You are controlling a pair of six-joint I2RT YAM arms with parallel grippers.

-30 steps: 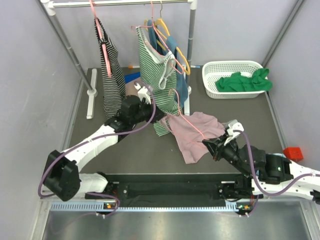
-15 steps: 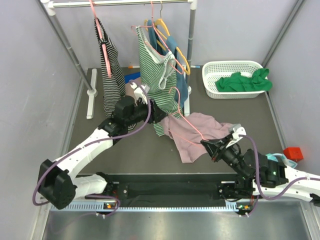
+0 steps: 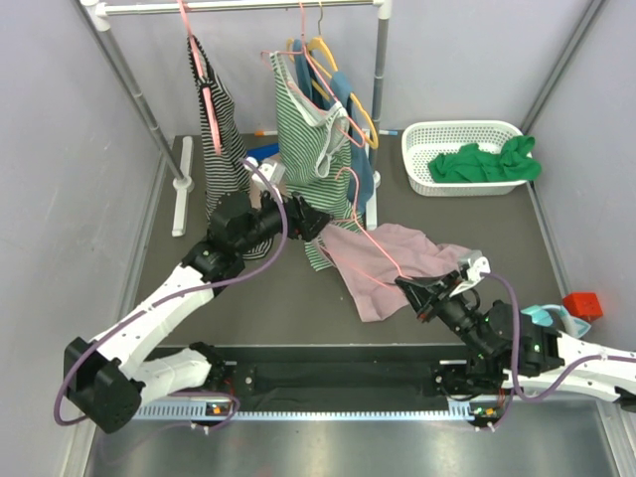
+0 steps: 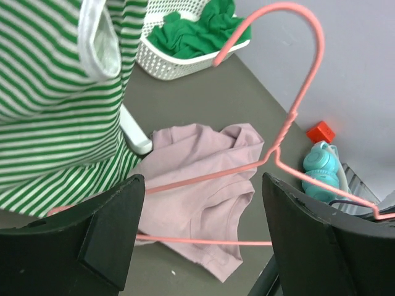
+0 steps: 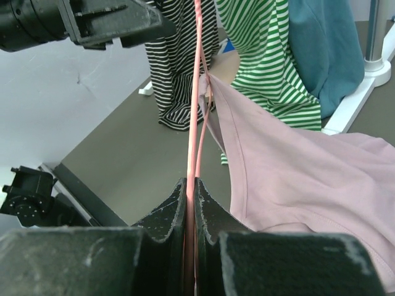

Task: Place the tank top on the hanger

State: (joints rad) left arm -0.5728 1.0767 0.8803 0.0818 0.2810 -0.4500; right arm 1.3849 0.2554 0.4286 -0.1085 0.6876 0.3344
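The mauve tank top [image 3: 393, 250] lies bunched on the dark table, its left edge lifted at the far end of the thin salmon-pink hanger [image 3: 376, 238]. My right gripper [image 3: 409, 291] is shut on the hanger's near end; in the right wrist view the wire [image 5: 196, 92] runs straight out from the closed jaws [image 5: 191, 185], with the tank top [image 5: 296, 160] draped to its right. My left gripper [image 3: 313, 221] stands open at the hanger's far end. In the left wrist view the hanger [image 4: 305, 74] and tank top [image 4: 197, 154] lie beyond the spread fingers [image 4: 111, 234], with nothing held.
A clothes rack [image 3: 238, 6] at the back carries a black-striped top [image 3: 224, 149], a green-and-white striped top [image 3: 303, 129], a teal garment and a yellow hanger [image 3: 363, 114]. A white basket [image 3: 412, 164] with green cloth [image 3: 487, 161] sits back right. A red block [image 3: 582, 303] and a teal object [image 3: 552, 316] lie right.
My left gripper has opened, let go at the hanger's far end, and drawn back a little to the left. The right gripper kept its hold and shifted slightly left.
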